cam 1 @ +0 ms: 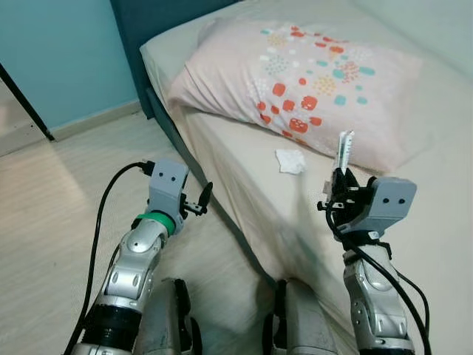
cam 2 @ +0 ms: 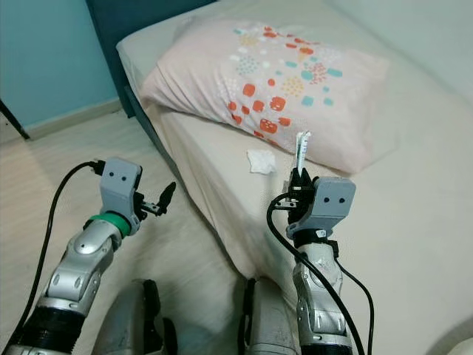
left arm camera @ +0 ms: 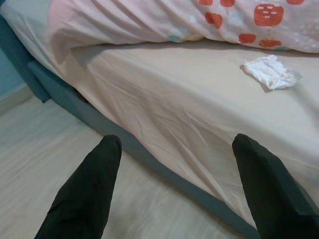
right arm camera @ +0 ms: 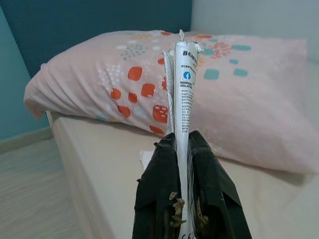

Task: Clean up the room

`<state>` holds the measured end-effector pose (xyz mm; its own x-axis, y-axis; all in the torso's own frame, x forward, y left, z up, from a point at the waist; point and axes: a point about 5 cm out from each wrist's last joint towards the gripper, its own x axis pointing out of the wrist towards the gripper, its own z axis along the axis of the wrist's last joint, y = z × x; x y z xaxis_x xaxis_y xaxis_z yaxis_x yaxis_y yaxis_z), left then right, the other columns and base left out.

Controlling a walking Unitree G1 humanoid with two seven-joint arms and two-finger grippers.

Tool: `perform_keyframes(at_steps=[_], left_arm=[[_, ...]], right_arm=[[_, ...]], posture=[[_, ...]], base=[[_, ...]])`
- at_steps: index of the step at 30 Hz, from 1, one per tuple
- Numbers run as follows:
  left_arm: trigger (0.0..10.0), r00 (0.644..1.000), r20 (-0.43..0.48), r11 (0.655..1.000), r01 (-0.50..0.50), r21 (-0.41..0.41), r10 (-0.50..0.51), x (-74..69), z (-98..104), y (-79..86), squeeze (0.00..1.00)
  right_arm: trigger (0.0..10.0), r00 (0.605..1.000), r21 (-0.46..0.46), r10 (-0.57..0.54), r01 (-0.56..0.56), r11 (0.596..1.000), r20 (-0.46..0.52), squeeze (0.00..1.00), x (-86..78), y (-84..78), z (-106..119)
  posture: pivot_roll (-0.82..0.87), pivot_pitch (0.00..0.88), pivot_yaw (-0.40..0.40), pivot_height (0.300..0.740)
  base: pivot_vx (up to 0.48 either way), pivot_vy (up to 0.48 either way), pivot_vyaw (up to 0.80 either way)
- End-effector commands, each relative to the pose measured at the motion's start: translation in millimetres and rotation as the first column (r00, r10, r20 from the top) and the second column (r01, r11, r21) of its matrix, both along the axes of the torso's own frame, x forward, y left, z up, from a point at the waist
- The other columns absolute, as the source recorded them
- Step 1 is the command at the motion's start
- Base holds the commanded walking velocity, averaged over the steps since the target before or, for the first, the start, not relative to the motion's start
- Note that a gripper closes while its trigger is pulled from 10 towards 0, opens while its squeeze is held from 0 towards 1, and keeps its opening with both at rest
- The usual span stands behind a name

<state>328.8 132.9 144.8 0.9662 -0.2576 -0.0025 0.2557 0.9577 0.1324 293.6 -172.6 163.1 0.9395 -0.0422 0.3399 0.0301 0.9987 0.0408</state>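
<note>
A flat white printed wrapper [right arm camera: 183, 94] sticks up from my right gripper [cam 1: 341, 180], which is shut on it above the bed's near part. A crumpled white tissue [cam 1: 290, 160] lies on the beige sheet just below the pillow, ahead and to the left of that gripper. My left gripper [cam 1: 202, 200] hangs open over the floor beside the bed's edge. In the left wrist view its fingers [left arm camera: 87, 194] stand wide apart, with the tissue [left arm camera: 270, 72] lying beyond them on the mattress.
A pink pillow [cam 1: 303, 81] with orange and teal dots rests at the head of the bed [cam 1: 244, 185]. A dark blue headboard [cam 1: 159, 18] and a light blue wall stand behind. Pale wood floor [cam 1: 59, 214] lies to the left, with the black edge [cam 1: 26, 103] of something standing at its far side.
</note>
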Motion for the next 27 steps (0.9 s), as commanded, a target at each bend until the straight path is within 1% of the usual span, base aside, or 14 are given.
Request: perform_keyframes(at_steps=[1, 5, 8, 10, 17, 19, 27], left_arm=[[10.0, 1.000, -0.015, 1.000, 0.002, 0.010, -0.002, -3.0, -8, -1.4, 0.00], [10.0, 1.000, -0.012, 1.000, 0.001, 0.008, -0.001, -1.9, -9, -3.8, 0.00], [10.0, 1.000, -0.011, 1.000, 0.002, 0.007, -0.002, -1.5, -9, -5.0, 0.00], [10.0, 1.000, -0.002, 1.000, 0.011, 0.006, -0.011, 0.0, -8, -8.6, 0.00], [10.0, 1.000, 0.003, 1.000, 0.008, 0.003, -0.008, 1.4, -7, -9.3, 0.00], [10.0, 1.000, 0.007, 1.000, 0.005, 0.004, -0.005, 2.5, -7, -9.4, 0.00], [10.0, 1.000, 0.015, 1.000, 0.006, 0.002, -0.006, 4.9, -5, -12.6, 0.00]], right_arm=[[10.0, 0.999, -0.002, 0.000, 0.000, 1.000, -0.037, 0.00, -0.9, -1.1, -9], [10.0, 0.999, -0.008, 0.003, -0.003, 1.000, -0.051, 0.00, -1.5, -0.7, -13], [10.0, 0.999, -0.009, 0.001, -0.002, 1.000, -0.054, 0.00, -1.5, -1.5, -14], [10.0, 0.998, -0.012, -0.012, 0.011, 1.000, -0.062, 0.00, -1.2, -5.0, -16], [10.0, 0.997, -0.013, -0.028, 0.027, 1.000, -0.068, 0.00, -1.3, -7.7, -17], [10.0, 0.997, -0.013, -0.032, 0.031, 0.999, -0.071, 0.00, -1.5, -8.4, -18], [10.0, 0.997, -0.012, -0.037, 0.036, 0.999, -0.073, 0.00, -1.0, -9.1, -19]], posture=[[0.01, 0.144, 0.003, 0.637], [0.01, 0.140, 0.001, 0.657], [0.01, 0.140, 0.001, 0.662], [0.00, 0.141, 0.002, 0.677], [0.00, 0.142, 0.003, 0.696], [0.00, 0.144, 0.005, 0.711], [0.00, 0.144, 0.008, 0.735]], base=[[0.000, 0.000, 0.00], [0.000, 0.000, 0.00], [0.000, 0.000, 0.00], [0.000, 0.000, 0.00], [0.000, 0.000, 0.00], [0.000, 0.000, 0.00], [0.000, 0.000, 0.00]])
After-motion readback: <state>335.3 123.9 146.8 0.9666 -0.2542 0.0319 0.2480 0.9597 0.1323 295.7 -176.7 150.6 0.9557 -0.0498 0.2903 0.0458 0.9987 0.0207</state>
